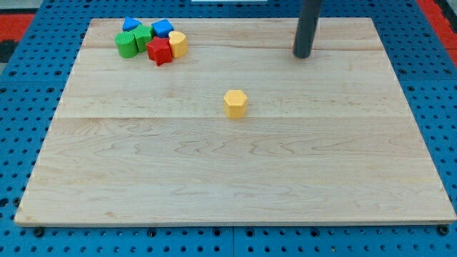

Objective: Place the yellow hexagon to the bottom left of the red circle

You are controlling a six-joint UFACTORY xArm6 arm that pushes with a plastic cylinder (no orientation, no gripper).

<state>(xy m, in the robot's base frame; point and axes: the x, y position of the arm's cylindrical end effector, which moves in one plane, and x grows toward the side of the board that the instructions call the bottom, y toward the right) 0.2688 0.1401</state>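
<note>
- Wooden tabletop (235,185) is seen filling most of the view, laid on a blue pegboard (21,235) w/ rows of holes; red patches are glimpsed at the view's top corners.
- Yellow hexagon (235,103) is found alone, approx. mid-board, a bit above centre; nothing is touched by it.
- My tip (302,55) is placed near the view's top, right of centre, up & to the right of the yellow hexagon and well apart from it. The dark rod is seen dropping in from the top edge.
- No pincer is fitted to the rod, so no spread/pressed state can be told; nothing is held.
- A cluster of blocks is packed at the view's top left, well apart from both the hexagon and the tip:
- Red block (160,51), star-like in shape as far as can be made out, sits at the cluster's bottom.
- Second yellow block (178,43), rounded, is set just right of the red one, touching or nearly so.
- Two green blocks are seen: one (126,43) at the cluster's left end, another (143,36) between it and the red block; exact shapes can't be told.
- Two blue blocks are at the cluster's top: one (131,24) at left, one (163,28) at right, above the red block.
- A clearly round red circle can't be made out among the blocks.
</note>
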